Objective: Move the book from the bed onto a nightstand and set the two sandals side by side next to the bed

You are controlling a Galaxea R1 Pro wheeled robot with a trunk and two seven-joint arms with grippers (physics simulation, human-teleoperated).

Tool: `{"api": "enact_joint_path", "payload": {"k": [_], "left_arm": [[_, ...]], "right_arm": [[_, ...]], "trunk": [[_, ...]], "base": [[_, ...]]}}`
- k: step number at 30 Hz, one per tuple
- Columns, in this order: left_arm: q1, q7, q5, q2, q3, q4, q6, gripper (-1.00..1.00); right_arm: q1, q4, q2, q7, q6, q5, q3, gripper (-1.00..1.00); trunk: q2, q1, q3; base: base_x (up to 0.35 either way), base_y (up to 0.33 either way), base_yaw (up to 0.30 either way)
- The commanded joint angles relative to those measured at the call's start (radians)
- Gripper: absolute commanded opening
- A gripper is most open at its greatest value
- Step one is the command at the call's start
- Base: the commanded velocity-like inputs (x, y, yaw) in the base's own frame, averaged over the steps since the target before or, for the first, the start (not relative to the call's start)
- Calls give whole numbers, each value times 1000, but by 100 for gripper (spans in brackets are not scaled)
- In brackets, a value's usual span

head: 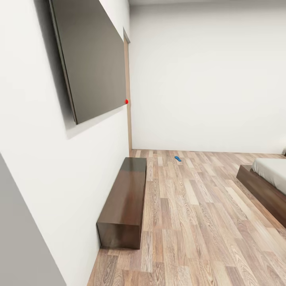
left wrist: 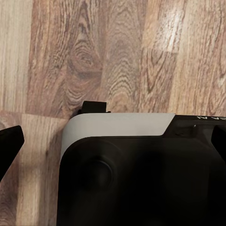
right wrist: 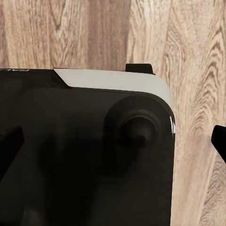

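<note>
White bedroom walls (head: 206, 75) and plank floor (head: 198, 222) frame the bed (head: 267, 180) at far right, a long bench (head: 125, 200) under a dark wall panel (head: 93, 55), one blue sandal (head: 177, 158) lying far off on the floor near the back wall, while both wrist cameras look down over the robot's base (left wrist: 141, 174), finger tips spread at each view's edges, both claws apparently open and empty.

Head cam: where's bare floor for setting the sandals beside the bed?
Wide bare wood floor runs between the long bench by the left wall and the bed at right. One blue sandal lies near the far wall. Nothing crowds the bed's edge.
</note>
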Motion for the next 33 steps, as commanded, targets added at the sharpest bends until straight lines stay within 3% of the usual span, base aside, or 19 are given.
{"api": "enact_joint_path", "payload": {"k": [1, 33], "left_arm": [[-1, -1, 2, 0, 5, 1, -3, 100], [-1, -1, 2, 0, 5, 1, -3, 100]], "right_arm": [[-1, 1, 0, 2, -4, -1, 0, 100], [-1, 1, 0, 2, -4, -1, 0, 100]], "trunk": [[-1, 0, -1], [-1, 0, -1]], "base": [[0, 0, 0], [0, 0, 0]]}}
